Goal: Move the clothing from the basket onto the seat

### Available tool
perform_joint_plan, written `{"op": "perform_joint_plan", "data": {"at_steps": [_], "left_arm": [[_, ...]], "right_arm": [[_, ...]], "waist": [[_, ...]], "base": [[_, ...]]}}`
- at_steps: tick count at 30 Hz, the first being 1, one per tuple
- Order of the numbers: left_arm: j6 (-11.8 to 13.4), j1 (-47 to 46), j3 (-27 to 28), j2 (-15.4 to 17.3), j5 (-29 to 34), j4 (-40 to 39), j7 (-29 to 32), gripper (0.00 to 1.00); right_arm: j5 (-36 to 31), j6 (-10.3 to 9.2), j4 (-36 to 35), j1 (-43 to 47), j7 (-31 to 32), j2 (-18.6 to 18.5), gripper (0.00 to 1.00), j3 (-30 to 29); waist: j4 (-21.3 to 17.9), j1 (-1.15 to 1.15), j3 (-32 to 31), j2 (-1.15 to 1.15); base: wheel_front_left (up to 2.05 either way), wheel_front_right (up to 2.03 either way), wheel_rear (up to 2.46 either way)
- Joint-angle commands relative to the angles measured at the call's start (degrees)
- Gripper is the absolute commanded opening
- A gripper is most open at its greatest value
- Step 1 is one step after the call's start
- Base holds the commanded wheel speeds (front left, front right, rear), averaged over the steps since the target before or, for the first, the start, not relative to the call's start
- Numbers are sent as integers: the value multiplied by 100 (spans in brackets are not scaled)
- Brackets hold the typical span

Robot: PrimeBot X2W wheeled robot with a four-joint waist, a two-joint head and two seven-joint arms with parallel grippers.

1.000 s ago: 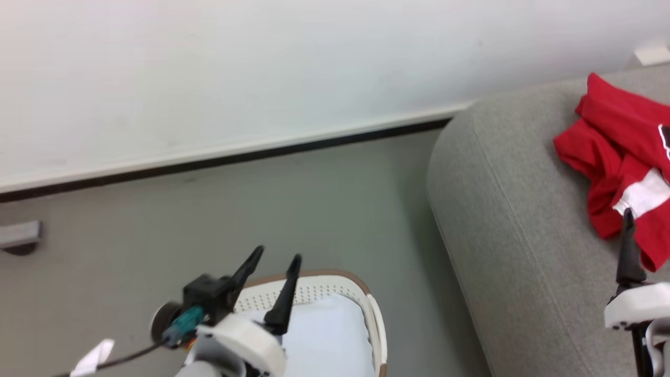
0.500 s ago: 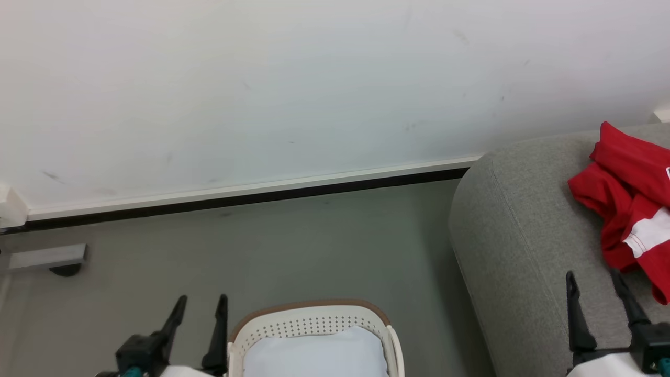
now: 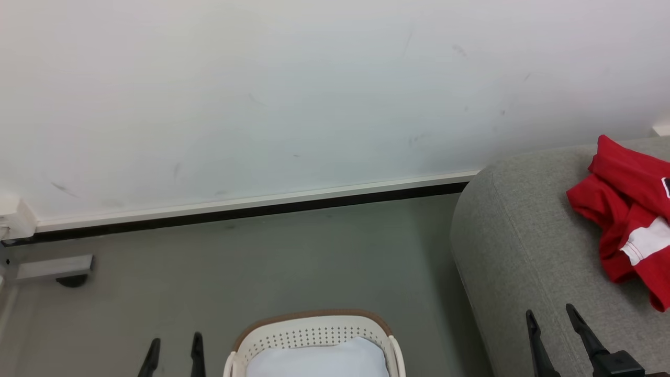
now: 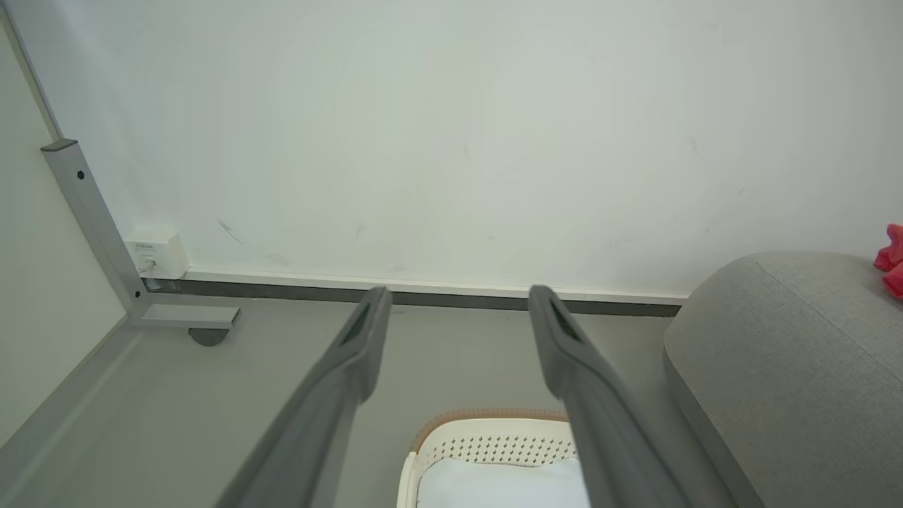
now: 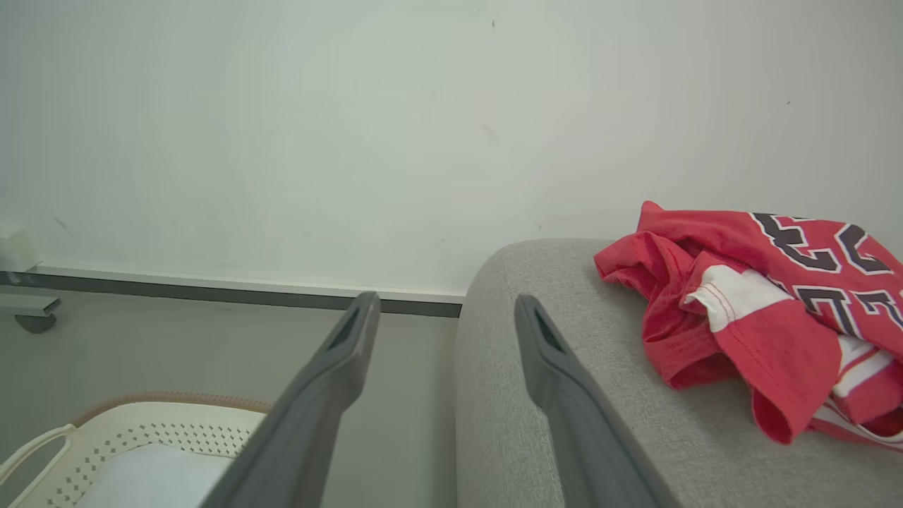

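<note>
From my console I saw the red jersey point(image 3: 626, 209) lying crumpled on the grey sofa point(image 3: 523, 251), up near its rounded end by the wall point(image 3: 314, 94), with no part of it in the basket point(image 3: 313, 331). The right wrist camera gave me the better look: folds of red cloth bunched on the upholstery, a white trim panel turned outward and black-and-white lettering across the upper layer. The right gripper point(image 3: 550, 311) hovered over the sofa's near edge, just beside the jersey but apart from it, its two dark fingers spread wide with nothing between them. The left gripper point(image 3: 176, 339) sat low at the left of the basket, over the grey floor point(image 3: 293, 262), fingers likewise parted and empty, touching nothing I could make out. The cream basket stood on the floor between the two grippers, close to the sofa's end, its brown rim and rows of holes facing the wall. Inside it lay a plain pale blue-white cloth point(image 3: 319, 360); the basket's near half ran off the frame, so I could not tell whether anything lay beneath that cloth. A dark skirting strip point(image 3: 261, 208) ran along the wall's foot, and a metal frame foot point(image 3: 55, 267) rested at the far left.
</note>
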Motion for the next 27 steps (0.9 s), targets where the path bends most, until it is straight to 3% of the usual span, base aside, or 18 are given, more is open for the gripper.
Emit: {"op": "perform_joint_plan", "data": {"at_steps": [1,9,24,25,27], "left_arm": [[-74,136,102,-56,118,-29,-12,100],[-306,330,326,-326,385,-52,-11,100],[-674,215,603,-427,524,101,-9,100],[-687,243,588,-434,470,93,-4,0],[-691,255,581,-455,451,182,6,0]], "right_arm": [[11,-14,56,59,4,-17,100,6],[28,-15,195,-30,4,-15,100,34],[124,-15,272,-13,4,-15,100,137],[100,0,259,-24,0,-2,0,142],[113,0,338,-3,9,7,0,137]], "waist": [[-10,1,-30,0],[63,1,-95,0],[74,1,-98,0],[75,1,-98,0],[74,1,-95,0]], "base": [[0,0,0],[0,0,0],[0,0,0],[0,0,0],[0,0,0]]}}
